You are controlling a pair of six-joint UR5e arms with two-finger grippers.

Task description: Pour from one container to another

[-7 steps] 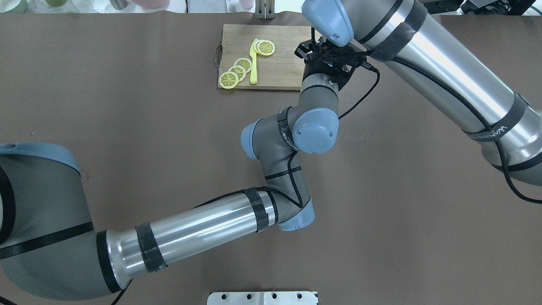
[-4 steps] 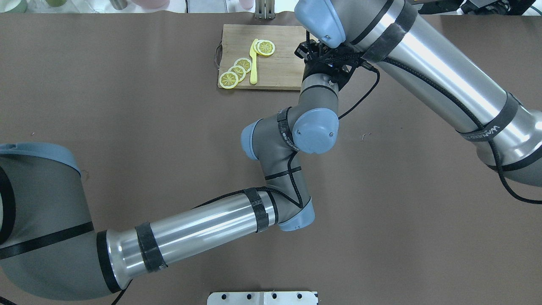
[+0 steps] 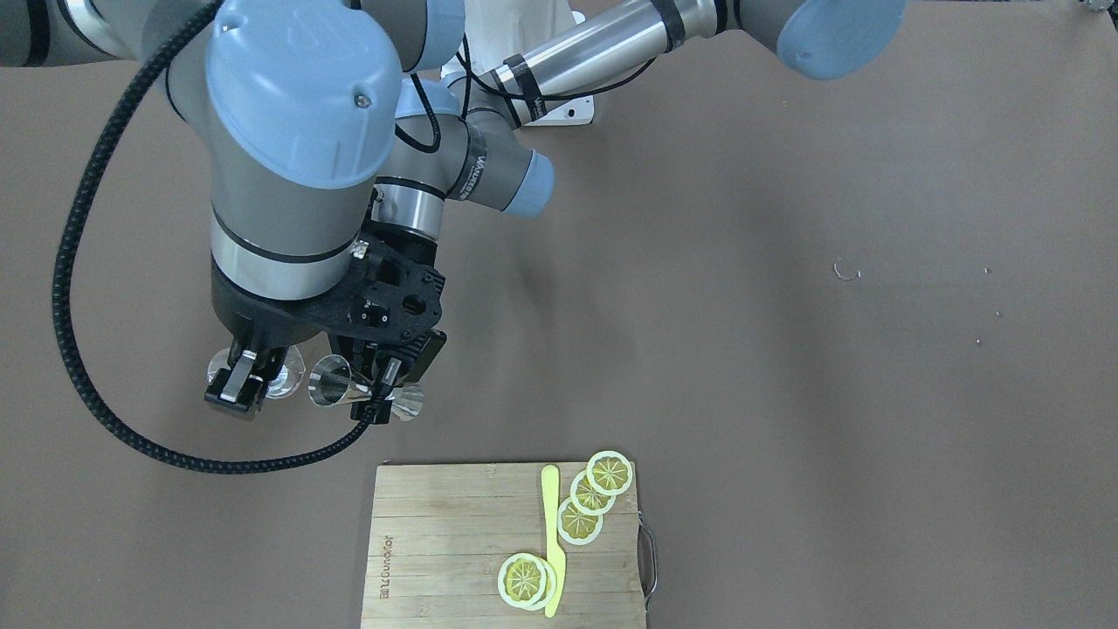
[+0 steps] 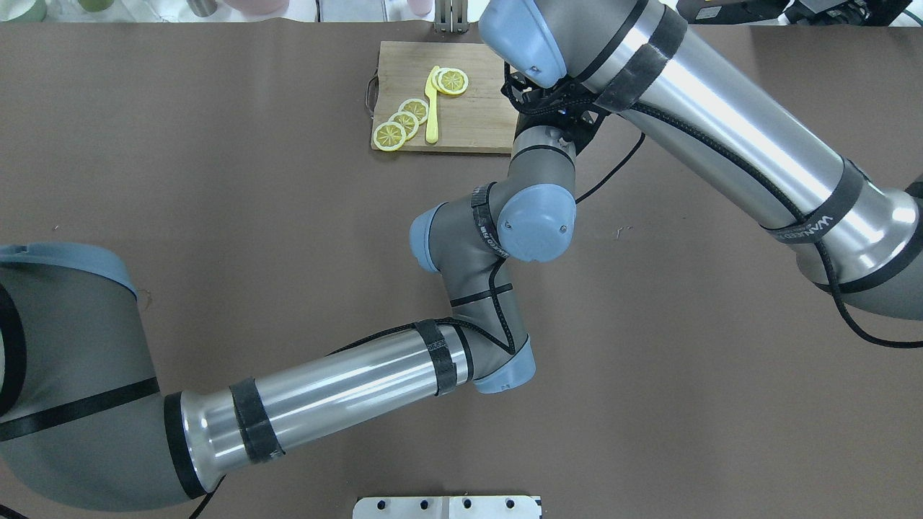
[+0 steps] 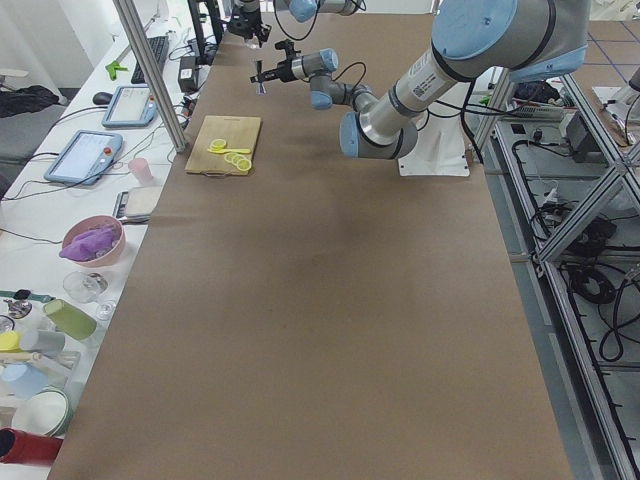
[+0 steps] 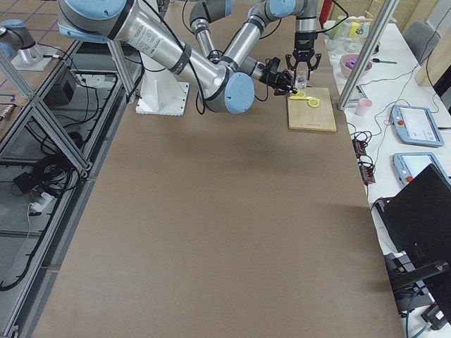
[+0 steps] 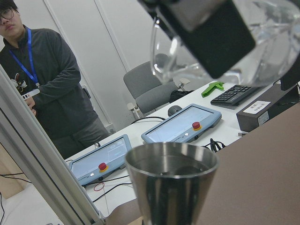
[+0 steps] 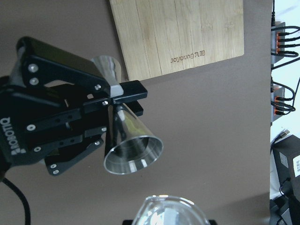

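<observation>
Left gripper (image 3: pixel 376 400) clamps the jigger (image 3: pixel 334 385) sideways, just beside the tumbler (image 3: pixel 286 377) clamped in right gripper (image 3: pixel 247 379).

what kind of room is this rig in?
Most likely a robotics lab, not a real kitchen: teach pendants on the side, aluminium framing, and an operator with a lanyard watching.

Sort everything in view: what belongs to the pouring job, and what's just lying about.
In the job: jigger, held by left gripper; glass, held by right gripper.
Lying about: cutting board, lemon slices, yellow knife.
</observation>
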